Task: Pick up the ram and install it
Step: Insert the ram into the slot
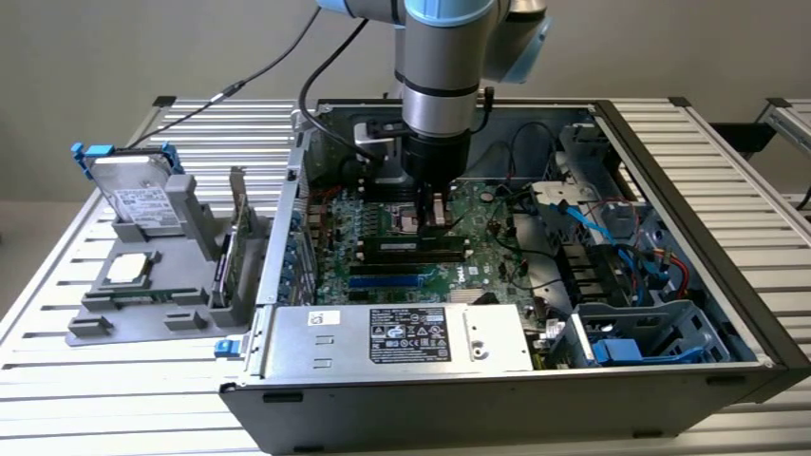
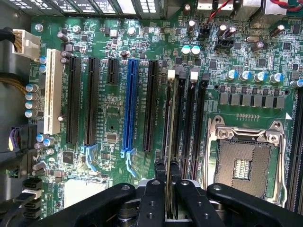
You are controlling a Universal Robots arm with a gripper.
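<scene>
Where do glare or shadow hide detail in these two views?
Exterior view: even light, though the motherboard looks dimmer under the arm, around the gripper. Wrist view: the rear slot covers glare white, the ram, clamped edge-on, catches a pale streak, and the black fingers show little surface detail.

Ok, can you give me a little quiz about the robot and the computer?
1. True or false: the gripper is holding the memory stick.
2. What sits in the processor socket? A) a chip B) nothing C) a fan
3. Fill in: the hard drive stands in the grey holder, ____ the computer case.
Key: 1 true; 2 B; 3 outside.
</scene>
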